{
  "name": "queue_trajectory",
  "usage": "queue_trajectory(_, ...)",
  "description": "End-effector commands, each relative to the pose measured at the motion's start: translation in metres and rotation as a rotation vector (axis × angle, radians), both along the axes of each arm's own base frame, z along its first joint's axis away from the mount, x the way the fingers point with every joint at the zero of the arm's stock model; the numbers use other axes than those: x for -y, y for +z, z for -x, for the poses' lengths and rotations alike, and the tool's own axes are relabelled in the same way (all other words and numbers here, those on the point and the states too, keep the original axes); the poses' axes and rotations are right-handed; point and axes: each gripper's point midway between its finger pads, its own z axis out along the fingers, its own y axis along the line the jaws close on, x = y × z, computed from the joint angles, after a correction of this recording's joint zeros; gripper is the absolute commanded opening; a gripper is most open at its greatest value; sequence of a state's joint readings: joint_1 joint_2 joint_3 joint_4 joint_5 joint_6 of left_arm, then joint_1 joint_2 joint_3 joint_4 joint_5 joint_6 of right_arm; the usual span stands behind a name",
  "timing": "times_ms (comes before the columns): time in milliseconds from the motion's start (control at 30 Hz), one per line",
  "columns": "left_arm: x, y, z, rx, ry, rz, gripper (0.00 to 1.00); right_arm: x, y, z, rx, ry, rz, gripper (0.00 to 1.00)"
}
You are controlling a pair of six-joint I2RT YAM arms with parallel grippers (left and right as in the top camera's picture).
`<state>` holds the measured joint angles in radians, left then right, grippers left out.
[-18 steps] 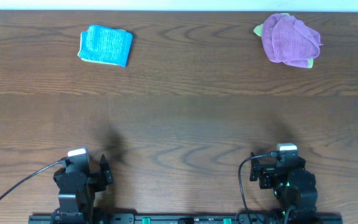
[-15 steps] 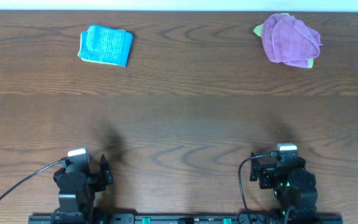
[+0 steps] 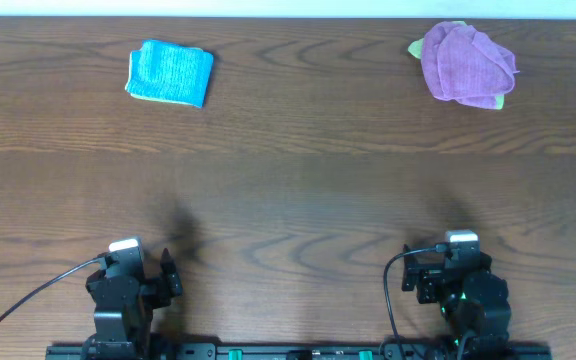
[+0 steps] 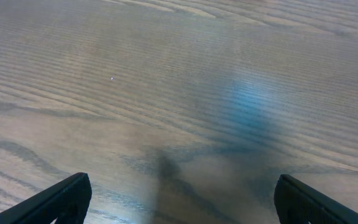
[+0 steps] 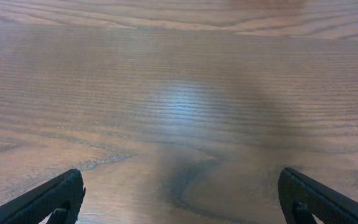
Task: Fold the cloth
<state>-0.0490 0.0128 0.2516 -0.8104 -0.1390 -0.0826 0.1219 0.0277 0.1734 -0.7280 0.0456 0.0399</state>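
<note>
My left tool (image 4: 182, 205) hangs low over the bare wooden tabletop (image 3: 298, 180) with its jaws spread wide. Its two dark fingertips (image 4: 58, 200) sit at opposite bottom corners of the left wrist view, with nothing but wood grain between them. My right tool (image 5: 182, 202) stands the same way, wide open and holding nothing, with one fingertip (image 5: 55, 199) at each lower corner of the right wrist view. From overhead, my left arm (image 3: 123, 290) and right arm (image 3: 465, 285) are tucked in at the near edge, well apart from each other. The lilac towel I am to fold shows only in the overhead view. At the far left lies a turquoise cloth (image 3: 169, 72), folded into a neat square. At the far right the lilac towel (image 3: 465, 63) is bunched up together with a lime-green cloth (image 3: 498, 101), which peeks out at its edges. Both are well away from my tools.
</note>
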Motion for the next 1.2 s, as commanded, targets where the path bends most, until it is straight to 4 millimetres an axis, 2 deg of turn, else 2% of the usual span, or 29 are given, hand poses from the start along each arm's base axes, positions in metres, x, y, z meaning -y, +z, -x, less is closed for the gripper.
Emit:
queue_trajectory(0,-0.0017,-0.0008,0.0003,0.004,0.014,0.0,0.95,0.0031,-0.003,-0.0004,0.003,-0.008,0.016,0.99)
queue_trajectory(967,-0.0016,-0.0008,0.0003,0.004,0.013,0.001,0.95,0.0031,-0.0029,-0.0005,0.003,-0.009,0.013,0.99)
queue_trajectory(1167,-0.0016,-0.0008,0.0003,0.004,0.013,0.001,0.95,0.0119,0.0047,-0.0017,0.009,-0.085,-0.026,0.99)
